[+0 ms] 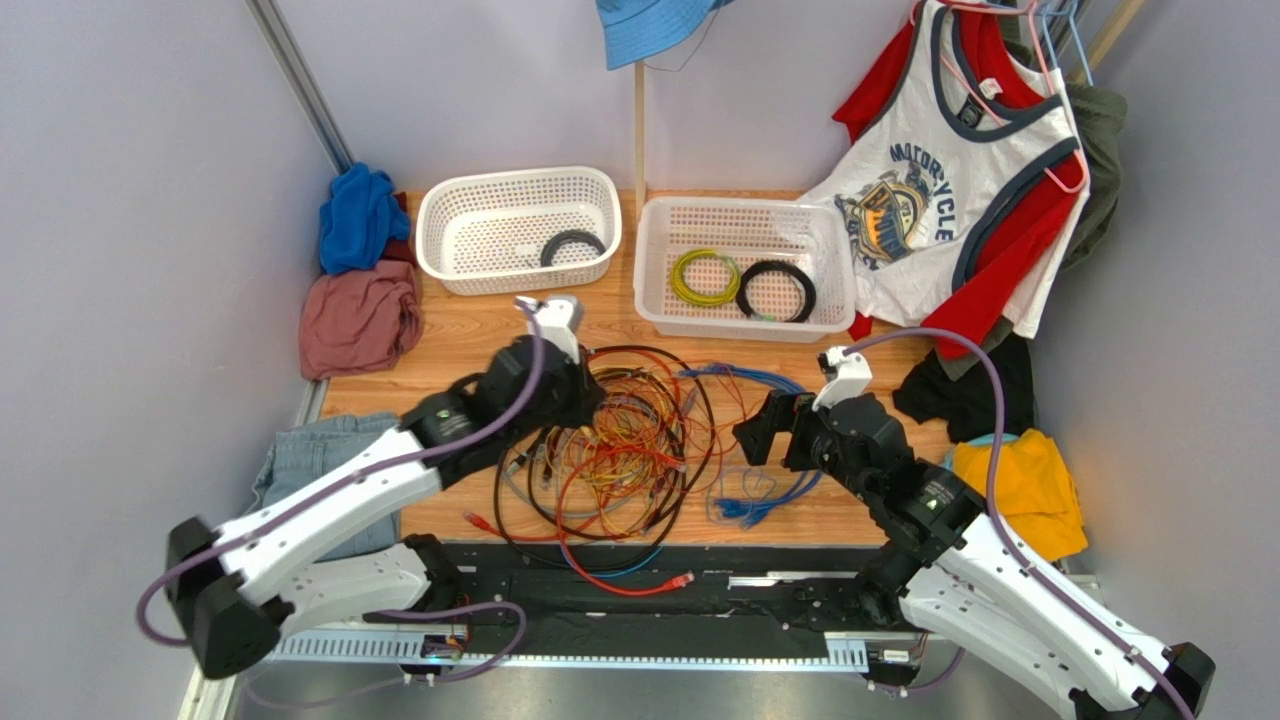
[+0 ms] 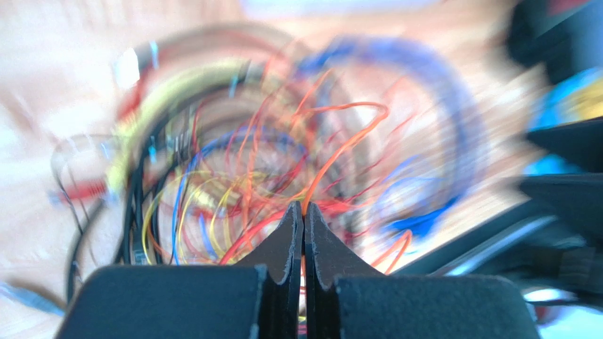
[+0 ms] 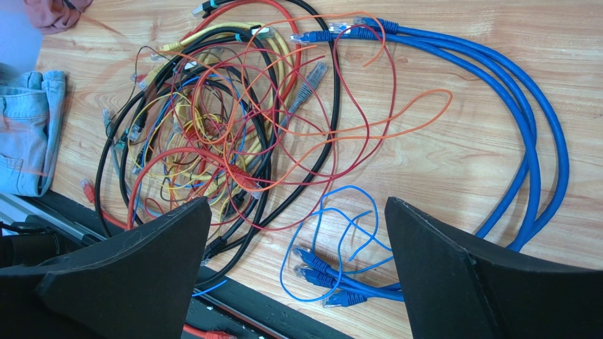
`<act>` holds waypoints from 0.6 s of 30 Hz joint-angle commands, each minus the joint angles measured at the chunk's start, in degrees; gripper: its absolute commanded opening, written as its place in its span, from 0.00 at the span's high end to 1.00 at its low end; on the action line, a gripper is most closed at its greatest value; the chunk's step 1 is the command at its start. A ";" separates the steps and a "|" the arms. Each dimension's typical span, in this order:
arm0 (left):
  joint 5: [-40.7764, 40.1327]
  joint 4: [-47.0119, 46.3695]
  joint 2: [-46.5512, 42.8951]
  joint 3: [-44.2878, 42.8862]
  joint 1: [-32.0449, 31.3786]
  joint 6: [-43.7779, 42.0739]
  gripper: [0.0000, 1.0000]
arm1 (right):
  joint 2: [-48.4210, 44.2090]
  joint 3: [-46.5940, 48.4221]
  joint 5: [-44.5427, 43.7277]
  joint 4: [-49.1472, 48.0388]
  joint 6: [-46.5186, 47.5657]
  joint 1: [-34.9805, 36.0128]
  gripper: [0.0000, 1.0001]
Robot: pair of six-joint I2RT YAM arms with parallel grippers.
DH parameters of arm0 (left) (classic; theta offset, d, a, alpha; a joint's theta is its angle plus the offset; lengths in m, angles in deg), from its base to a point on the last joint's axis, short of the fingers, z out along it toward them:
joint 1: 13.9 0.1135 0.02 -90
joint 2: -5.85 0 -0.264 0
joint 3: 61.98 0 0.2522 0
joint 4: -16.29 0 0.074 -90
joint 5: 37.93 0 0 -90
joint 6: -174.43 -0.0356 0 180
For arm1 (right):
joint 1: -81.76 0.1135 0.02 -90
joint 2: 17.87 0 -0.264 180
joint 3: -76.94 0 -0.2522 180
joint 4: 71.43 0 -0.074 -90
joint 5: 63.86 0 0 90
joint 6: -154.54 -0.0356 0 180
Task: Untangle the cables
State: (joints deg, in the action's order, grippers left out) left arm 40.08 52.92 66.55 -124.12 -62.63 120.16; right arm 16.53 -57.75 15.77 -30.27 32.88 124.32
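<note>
The cables [image 1: 616,450] lie in a loose pile on the wooden table [image 1: 451,353], close to its front edge. One red cable [image 1: 679,578] from the pile reaches onto the black strip [image 1: 781,578] in front. At the left side of the pile the left gripper [image 2: 303,212] is clenched, and a thin orange cable [image 2: 347,145] is pinched between its fingers. At the right side of the pile the right gripper [image 3: 297,272] is released, with its fingers wide apart above some blue cable ends [image 3: 315,261]. Behind the pile stand two white baskets [image 1: 519,180] with small coiled rings [image 1: 705,276] inside.
</note>
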 commanded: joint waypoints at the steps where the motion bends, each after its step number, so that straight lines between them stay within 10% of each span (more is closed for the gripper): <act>1: -3.13 4.71 -9.90 -11.72 -0.31 -4.60 1.00 | -1.08 1.67 0.87 -0.76 0.28 0.32 0.02; 18: -16.66 18.43 8.01 -58.47 -0.14 -20.51 1.00 | -3.19 2.37 3.34 -0.15 0.99 0.41 0.02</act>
State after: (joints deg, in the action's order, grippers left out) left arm 28.61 67.67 69.05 -173.97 -62.67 106.17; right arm 13.99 -57.75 18.02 -30.34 32.90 124.39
